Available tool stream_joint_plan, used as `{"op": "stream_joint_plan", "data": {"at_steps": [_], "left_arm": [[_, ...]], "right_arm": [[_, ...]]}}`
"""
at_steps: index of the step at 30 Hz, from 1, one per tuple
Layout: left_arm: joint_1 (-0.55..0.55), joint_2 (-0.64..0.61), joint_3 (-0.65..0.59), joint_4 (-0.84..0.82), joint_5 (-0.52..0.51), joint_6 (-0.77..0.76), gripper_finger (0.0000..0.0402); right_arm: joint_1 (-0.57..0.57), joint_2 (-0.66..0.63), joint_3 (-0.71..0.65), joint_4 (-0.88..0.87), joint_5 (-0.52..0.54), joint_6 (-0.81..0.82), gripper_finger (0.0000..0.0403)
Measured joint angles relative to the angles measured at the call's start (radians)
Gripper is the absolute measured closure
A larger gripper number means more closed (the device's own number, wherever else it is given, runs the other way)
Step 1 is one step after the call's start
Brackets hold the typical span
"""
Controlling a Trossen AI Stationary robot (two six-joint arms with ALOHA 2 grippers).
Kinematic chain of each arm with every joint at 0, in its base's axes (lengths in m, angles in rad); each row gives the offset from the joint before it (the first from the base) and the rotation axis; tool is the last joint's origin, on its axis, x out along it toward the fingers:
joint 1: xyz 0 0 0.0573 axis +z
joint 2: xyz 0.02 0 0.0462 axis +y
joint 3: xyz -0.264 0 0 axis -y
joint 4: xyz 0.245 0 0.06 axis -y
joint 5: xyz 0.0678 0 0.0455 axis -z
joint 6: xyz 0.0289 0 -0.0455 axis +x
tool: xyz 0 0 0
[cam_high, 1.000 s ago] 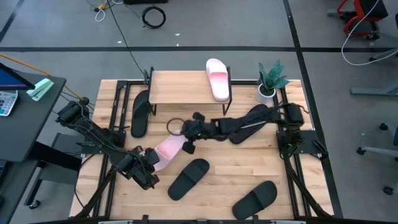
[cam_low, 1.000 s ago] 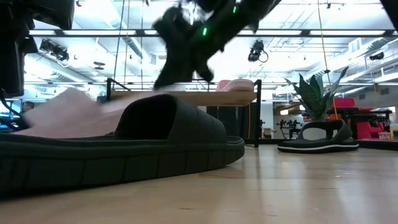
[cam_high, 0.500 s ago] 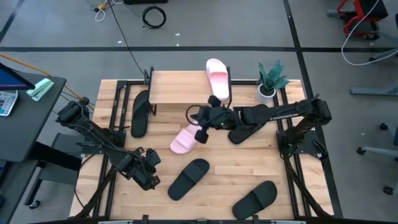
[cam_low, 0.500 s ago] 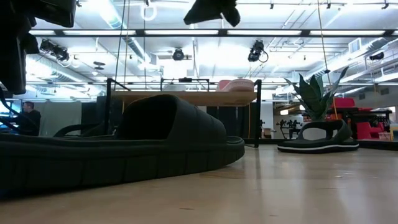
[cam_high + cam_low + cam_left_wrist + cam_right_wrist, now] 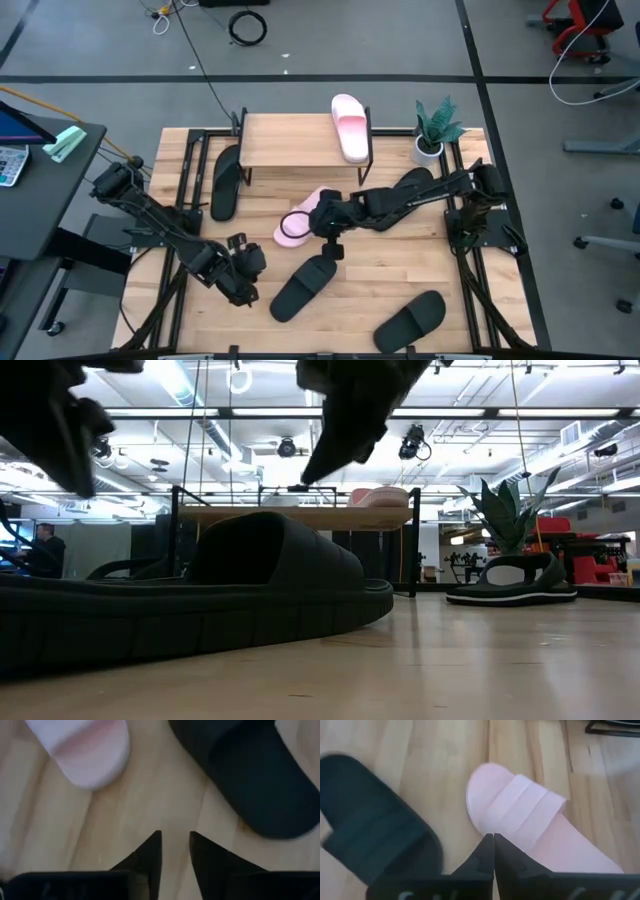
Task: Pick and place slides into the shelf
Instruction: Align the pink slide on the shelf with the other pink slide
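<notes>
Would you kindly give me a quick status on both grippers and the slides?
Right gripper shut, empty, above the pink slide on the table. Left gripper slightly open, empty, near the black slide. One pink slide on the shelf.

Shelf (image 5: 290, 140) plank mostly bare on its left and middle; one pink slide (image 5: 350, 126) takes the right end, overhanging at the back. Black slide (image 5: 226, 181) lies on the table (image 5: 350, 305) just left of the shelf legs, narrowing that side gap. Potted plant (image 5: 433, 130) blocks the far right corner beside the shelf. In front of the shelf, second pink slide (image 5: 303, 218) lies mid-table with the right claw (image 5: 330, 240), fingers together, above it, right arm stretched across behind. Black slide (image 5: 304, 285) just below that, another black slide (image 5: 410, 320) near the front right. Left claw (image 5: 243, 270), fingers slightly apart, sits front left; bare wood between it and the nearest black slide.
</notes>
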Motion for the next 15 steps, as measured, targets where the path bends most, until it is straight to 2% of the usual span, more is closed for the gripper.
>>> {"op": "stream_joint_plan", "data": {"at_steps": [5, 9, 12, 15], "left_arm": [[0.044, 0.024, 0.0, 0.011, -0.073, 0.1, 0.0243], [0.101, 0.102, -0.002, 0.085, -0.099, 0.258, 0.0212], [0.143, 0.165, -0.002, 0.187, -0.199, 0.384, 0.0201], [0.177, 0.201, -0.002, 0.265, -0.319, 0.49, 0.0203]], "right_arm": [[-0.008, -0.006, 0.0, -0.032, 0.038, -0.021, 0.0374], [-0.033, -0.008, 0.0, -0.043, 0.001, 0.034, 0.0337], [-0.04, -0.001, 0.0, -0.074, 0.004, 0.046, 0.0313], [-0.039, -0.003, 0.0, -0.107, 0.057, 0.07, 0.0304]]}}
